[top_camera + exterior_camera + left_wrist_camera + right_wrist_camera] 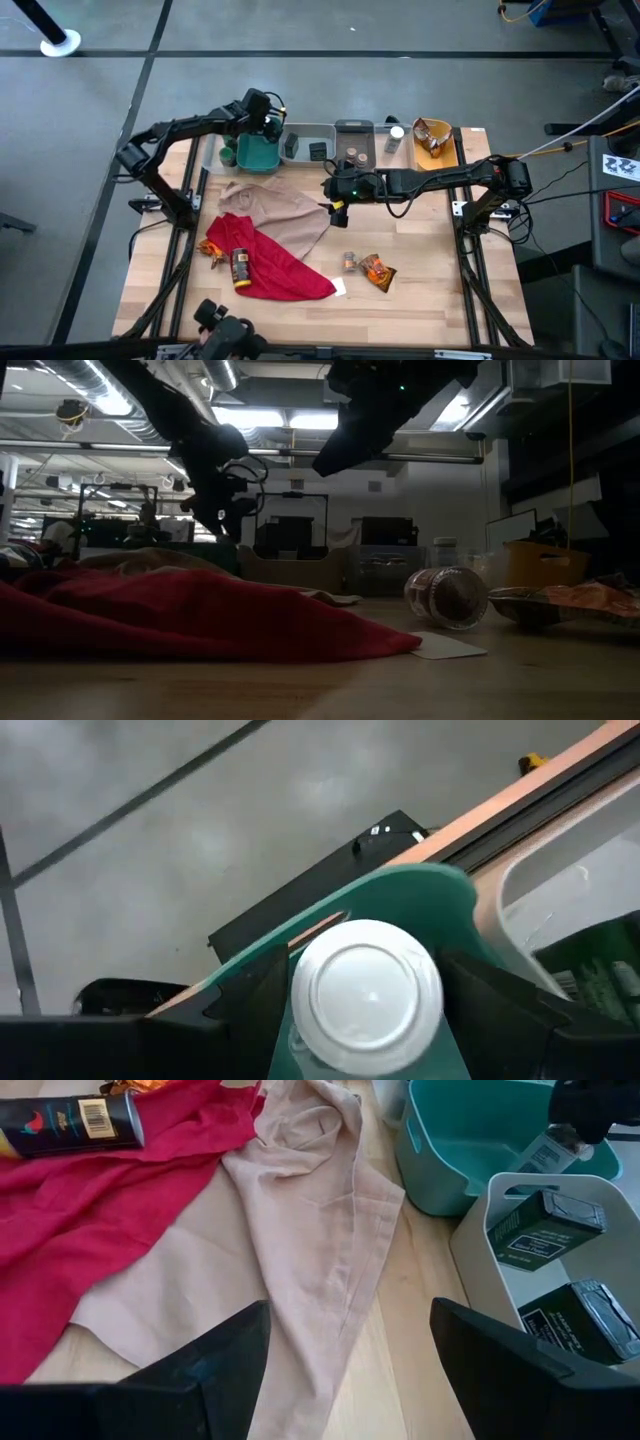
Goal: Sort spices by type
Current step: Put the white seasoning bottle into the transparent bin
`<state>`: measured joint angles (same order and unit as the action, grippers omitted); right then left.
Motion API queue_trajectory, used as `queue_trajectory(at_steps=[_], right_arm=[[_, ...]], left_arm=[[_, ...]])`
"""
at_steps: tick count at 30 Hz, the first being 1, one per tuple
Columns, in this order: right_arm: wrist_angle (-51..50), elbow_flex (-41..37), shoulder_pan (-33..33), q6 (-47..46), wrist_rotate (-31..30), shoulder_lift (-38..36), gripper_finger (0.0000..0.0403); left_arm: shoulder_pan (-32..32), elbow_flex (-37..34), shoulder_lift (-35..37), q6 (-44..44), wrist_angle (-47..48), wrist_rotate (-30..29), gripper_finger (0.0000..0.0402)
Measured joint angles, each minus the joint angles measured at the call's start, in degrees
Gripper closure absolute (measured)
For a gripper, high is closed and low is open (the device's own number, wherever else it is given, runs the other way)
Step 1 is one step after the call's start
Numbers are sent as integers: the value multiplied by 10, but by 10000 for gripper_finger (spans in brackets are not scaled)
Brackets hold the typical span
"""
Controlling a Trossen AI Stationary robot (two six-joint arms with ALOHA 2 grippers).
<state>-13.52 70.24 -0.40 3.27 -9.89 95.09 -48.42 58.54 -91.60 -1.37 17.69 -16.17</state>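
A: How are the arms posing?

B: The left gripper (262,122) is reaching over the teal bin (258,152), its fingers pinching a white-capped jar (366,988); the jar is hanging just above the bin's rim, cap facing the wrist camera. The right gripper (338,207) is hovering with its fingers spread and nothing between them; the tan cloth (300,1230) is lying directly under it.

A: Is any writing showing?

B: Two green boxes (548,1228) are sitting in the white bin (470,1245) just ahead of the right gripper; their labels are too small to read; beyond the cloths a dark canister (70,1125) is showing a barcode on the red cloth (90,1210).

A: And room to move?

B: Bare wood is running between the tan cloth's edge and the white bin, right ahead of the spread fingers; farther off, a small jar (349,261) and a crinkly orange packet (378,271) are lying close together on open table.
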Motion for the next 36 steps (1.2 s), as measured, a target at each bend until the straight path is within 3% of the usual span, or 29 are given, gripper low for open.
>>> queue_trajectory(at_steps=[9,15,24,36], right_arm=[[0,0,0,0,0,0,127],[0,0,0,0,0,0,127],[-1,0,0,0,0,0,127],[-99,0,0,0,-11,-68,127]], left_arm=[[-5,0,-22,-1,0,25,164],[-4,1,-22,-5,15,27,211],[-3,1,-20,-33,18,27,211],[5,57,52,-68,63,122,211]])
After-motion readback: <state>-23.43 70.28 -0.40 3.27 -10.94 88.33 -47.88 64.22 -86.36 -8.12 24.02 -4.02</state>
